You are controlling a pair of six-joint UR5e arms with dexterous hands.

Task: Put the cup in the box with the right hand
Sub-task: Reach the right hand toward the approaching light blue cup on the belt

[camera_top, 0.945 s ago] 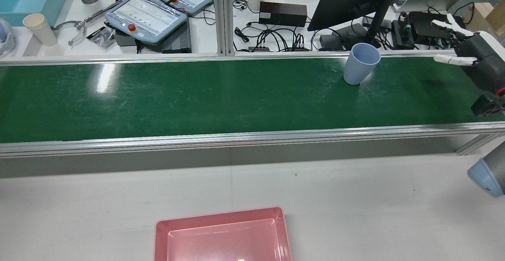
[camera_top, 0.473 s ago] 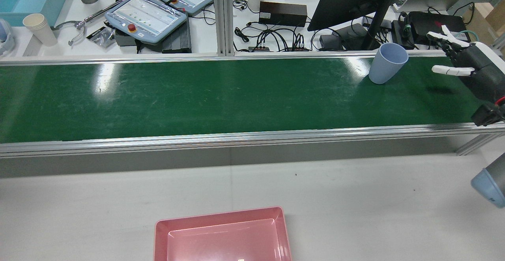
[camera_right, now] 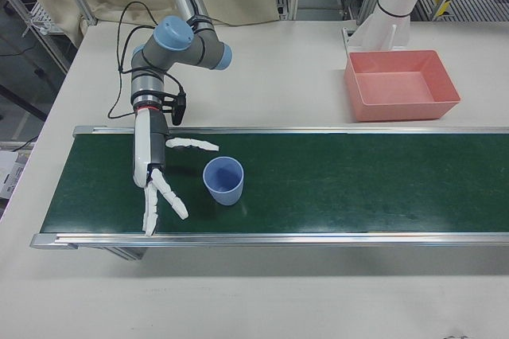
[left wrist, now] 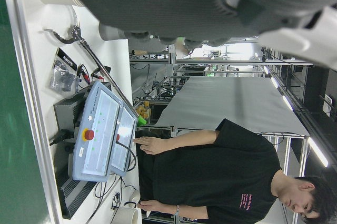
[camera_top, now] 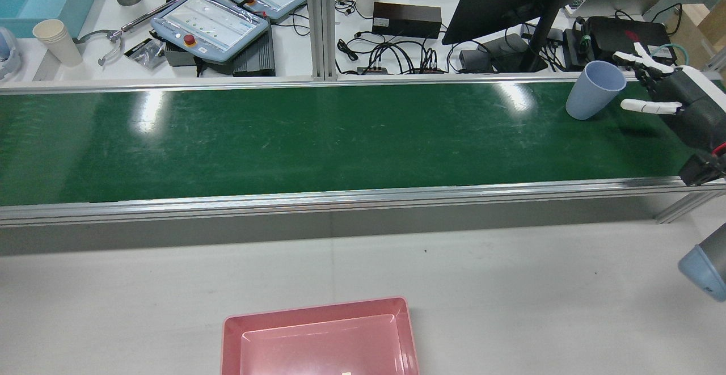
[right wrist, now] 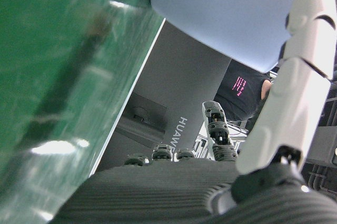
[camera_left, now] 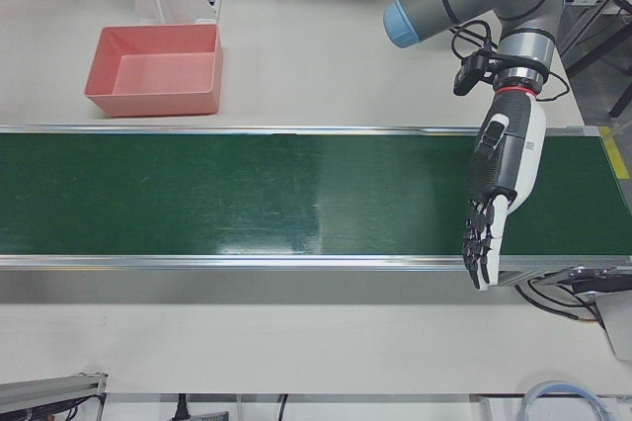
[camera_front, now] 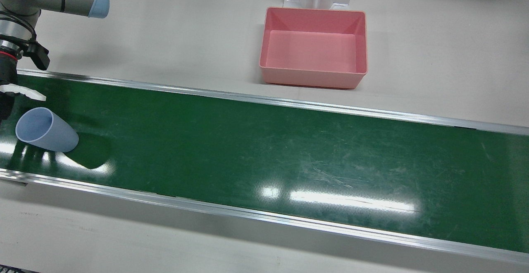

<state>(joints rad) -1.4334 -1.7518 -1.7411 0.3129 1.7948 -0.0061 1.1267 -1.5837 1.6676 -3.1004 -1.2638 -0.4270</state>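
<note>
The cup (camera_right: 223, 181) is a plain pale blue, no pattern on it. It stands on a dark green belt (camera_front: 264, 149) streaked with pale scuffs and framed by silver rails. The box (camera_front: 314, 48) is salmon pink inside and out, on an off-white surface (camera_top: 510, 284). The right hand (camera_right: 159, 184) has white fingers on a dark grey palm, and the left hand (camera_left: 494, 204) is black and white. Both arms are grey with light blue caps.

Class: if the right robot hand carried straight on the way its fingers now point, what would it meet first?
Probably the blue cup. The right robot hand is open beside it on the green belt, fingers spread either side of the cup's line. Depth is uncertain.
</note>
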